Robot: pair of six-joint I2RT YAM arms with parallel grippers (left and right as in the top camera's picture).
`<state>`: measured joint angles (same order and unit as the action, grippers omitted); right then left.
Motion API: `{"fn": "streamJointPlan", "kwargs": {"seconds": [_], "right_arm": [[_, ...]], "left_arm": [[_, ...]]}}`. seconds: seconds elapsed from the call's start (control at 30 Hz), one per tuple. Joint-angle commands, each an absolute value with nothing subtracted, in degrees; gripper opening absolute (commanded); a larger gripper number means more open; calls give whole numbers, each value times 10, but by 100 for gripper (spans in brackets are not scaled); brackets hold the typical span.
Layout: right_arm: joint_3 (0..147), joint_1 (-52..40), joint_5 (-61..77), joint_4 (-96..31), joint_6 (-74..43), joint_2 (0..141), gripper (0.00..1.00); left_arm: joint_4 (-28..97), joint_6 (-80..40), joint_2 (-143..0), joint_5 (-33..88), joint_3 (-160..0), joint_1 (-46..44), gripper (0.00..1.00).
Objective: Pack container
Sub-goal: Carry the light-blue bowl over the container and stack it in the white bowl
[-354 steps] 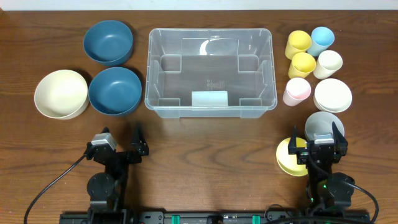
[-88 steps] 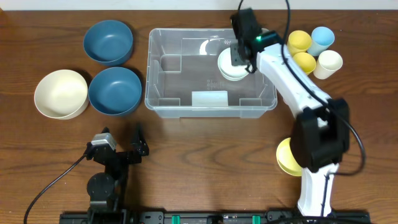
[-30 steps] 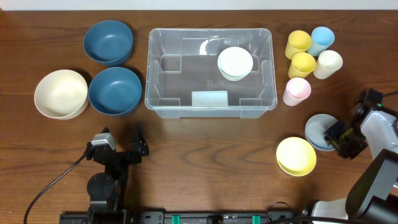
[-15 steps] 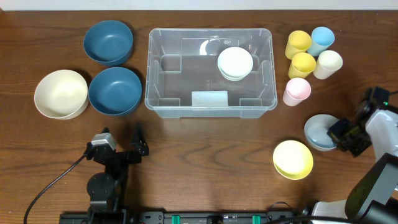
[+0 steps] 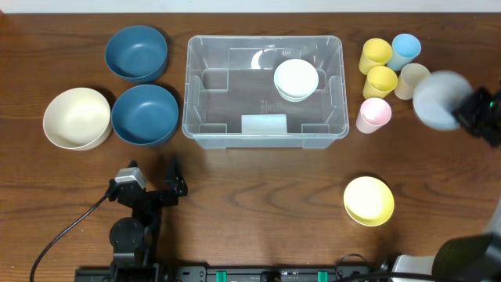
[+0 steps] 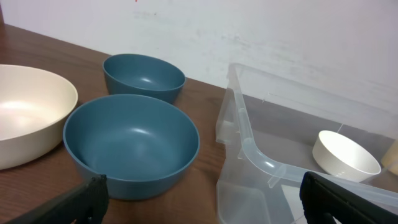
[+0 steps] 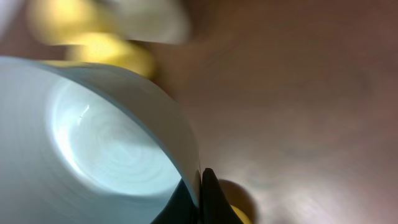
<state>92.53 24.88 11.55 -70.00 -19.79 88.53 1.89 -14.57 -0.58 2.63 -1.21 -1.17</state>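
The container [image 5: 188, 88] is a clear plastic bin at the table's middle back, with a white bowl [image 5: 296, 79] inside near its right wall. My right gripper [image 5: 479, 110] hangs at the far right, shut on the rim of a pale grey bowl [image 5: 437, 100], which is blurred and raised over the cups. In the right wrist view its fingertips [image 7: 208, 190] pinch the grey bowl's [image 7: 106, 140] wall. My left gripper [image 5: 153, 178] rests open near the front left. Its wrist view shows the container's corner [image 6: 252, 152] and the white bowl [image 6: 345, 155].
Two blue bowls [image 5: 137, 52] [image 5: 145, 113] and a cream bowl [image 5: 76, 117] sit left of the container. Right of it stand yellow [image 5: 376, 53], blue [image 5: 405, 48], yellow [image 5: 380, 80], cream [image 5: 407, 78] and pink [image 5: 373, 114] cups. A yellow bowl [image 5: 369, 199] lies front right.
My right gripper closed on the grey bowl's rim, lifted it off the table and carried it back over the cups. The yellow bowl shifted slightly left. The left arm stayed still.
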Motion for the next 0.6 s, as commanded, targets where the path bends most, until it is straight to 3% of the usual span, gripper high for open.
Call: {"fn": "streamJointPlan", "kwargs": {"seconds": [0.0, 0.13, 0.27, 0.57], "right_arm": [[971, 180, 227, -681, -136, 857, 1], [990, 58, 213, -621, -112, 852, 1], [990, -86, 100, -529, -110, 864, 1], [990, -227, -75, -415, -111, 956, 1]], "left_arm": [[40, -137, -2, 20, -2, -10, 98], [40, -137, -2, 20, -2, -10, 98], [40, -137, -2, 20, -2, -10, 98], [40, -137, -2, 20, -2, -10, 98]]}}
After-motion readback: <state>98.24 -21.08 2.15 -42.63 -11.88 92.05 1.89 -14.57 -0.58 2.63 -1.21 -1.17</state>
